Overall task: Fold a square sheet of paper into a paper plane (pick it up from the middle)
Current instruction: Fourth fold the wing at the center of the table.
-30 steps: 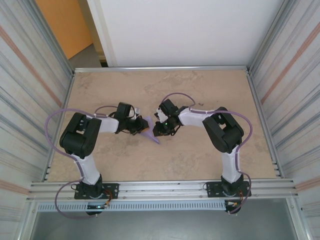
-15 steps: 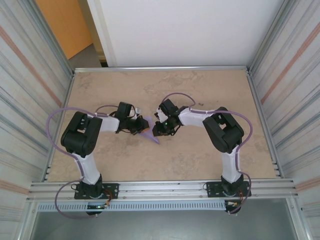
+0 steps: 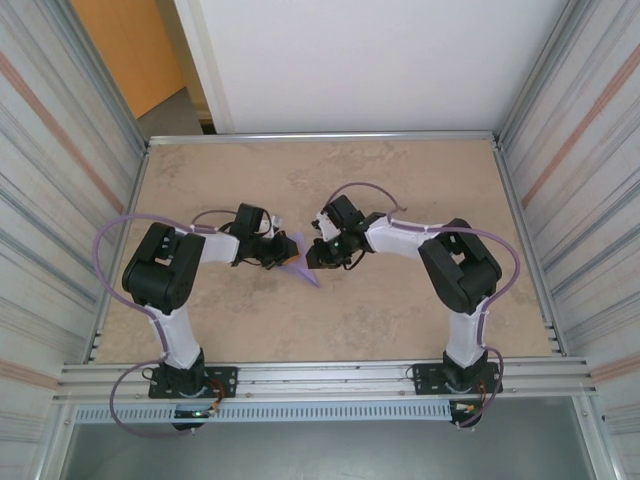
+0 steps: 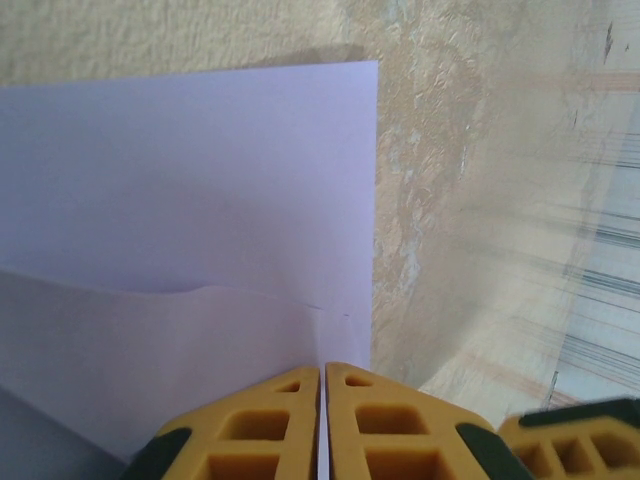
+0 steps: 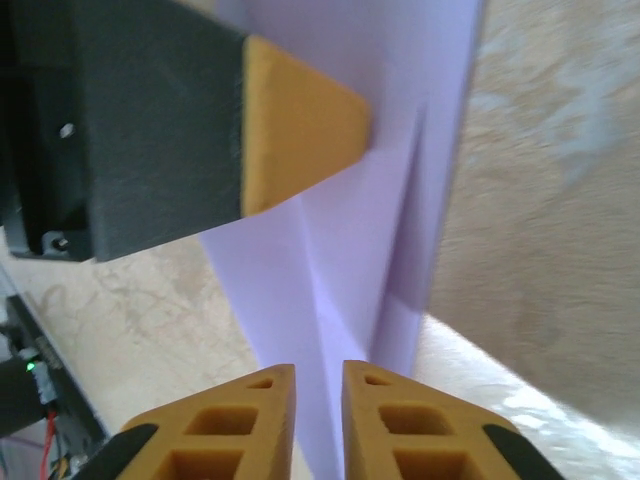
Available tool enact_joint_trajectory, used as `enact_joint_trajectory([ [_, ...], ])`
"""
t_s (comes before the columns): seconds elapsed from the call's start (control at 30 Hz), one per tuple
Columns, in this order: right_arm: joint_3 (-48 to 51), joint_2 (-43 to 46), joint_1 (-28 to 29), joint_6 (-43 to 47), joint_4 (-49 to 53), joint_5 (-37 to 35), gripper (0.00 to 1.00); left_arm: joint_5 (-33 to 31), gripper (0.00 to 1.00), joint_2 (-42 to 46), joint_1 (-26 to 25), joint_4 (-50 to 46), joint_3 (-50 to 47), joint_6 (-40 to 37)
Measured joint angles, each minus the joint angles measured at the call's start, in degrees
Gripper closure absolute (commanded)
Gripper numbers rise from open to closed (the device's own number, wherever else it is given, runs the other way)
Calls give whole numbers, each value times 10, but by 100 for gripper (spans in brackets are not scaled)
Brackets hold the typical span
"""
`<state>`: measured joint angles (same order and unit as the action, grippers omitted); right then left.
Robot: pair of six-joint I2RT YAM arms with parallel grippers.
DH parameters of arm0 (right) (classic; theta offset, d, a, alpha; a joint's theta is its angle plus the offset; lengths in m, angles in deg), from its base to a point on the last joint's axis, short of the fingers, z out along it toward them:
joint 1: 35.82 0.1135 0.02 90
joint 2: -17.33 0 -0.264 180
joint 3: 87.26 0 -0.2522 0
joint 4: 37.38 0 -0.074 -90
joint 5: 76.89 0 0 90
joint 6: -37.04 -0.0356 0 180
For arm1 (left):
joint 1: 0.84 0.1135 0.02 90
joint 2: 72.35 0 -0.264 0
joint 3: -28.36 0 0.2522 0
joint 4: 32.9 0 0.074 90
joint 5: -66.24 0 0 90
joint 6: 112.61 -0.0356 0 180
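The lavender sheet of paper [image 3: 300, 266] is folded into a narrow pointed shape, held between the two grippers near the table's middle. My left gripper [image 3: 283, 256] is shut on it; in the left wrist view the yellow fingertips [image 4: 290, 385] pinch the paper's [image 4: 200, 190] edge at the gripper [image 4: 323, 368]. My right gripper [image 3: 313, 259] faces it from the right. Its jaws [image 5: 319, 366] stand a narrow gap apart, and a creased fold of the paper [image 5: 350, 240] runs into that gap. A left finger [image 5: 300, 125] presses the paper further up.
The beige table [image 3: 400, 320] is ringed by a metal frame [image 3: 320, 136], with corrugated walls on both sides. Purple cables [image 3: 120, 235] loop off both arms. Bare tabletop lies beyond the paper [image 4: 480, 150].
The right arm's elbow has swung outward to the right and its jaws are open as before. The left gripper and the paper have stayed in place.
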<state>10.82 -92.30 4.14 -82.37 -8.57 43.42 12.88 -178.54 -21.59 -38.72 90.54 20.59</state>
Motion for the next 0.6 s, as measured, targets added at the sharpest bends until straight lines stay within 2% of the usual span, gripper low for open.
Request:
enact_joint_trajectory([
  [0.2, -20, -29, 20, 1, -2, 29, 88, 0, 88, 0, 0, 0, 0, -2],
  [0.6, -25, -65, 16, 0, -3, 41, 89, 2, 87, 0, 0, 0, 0, -6],
])
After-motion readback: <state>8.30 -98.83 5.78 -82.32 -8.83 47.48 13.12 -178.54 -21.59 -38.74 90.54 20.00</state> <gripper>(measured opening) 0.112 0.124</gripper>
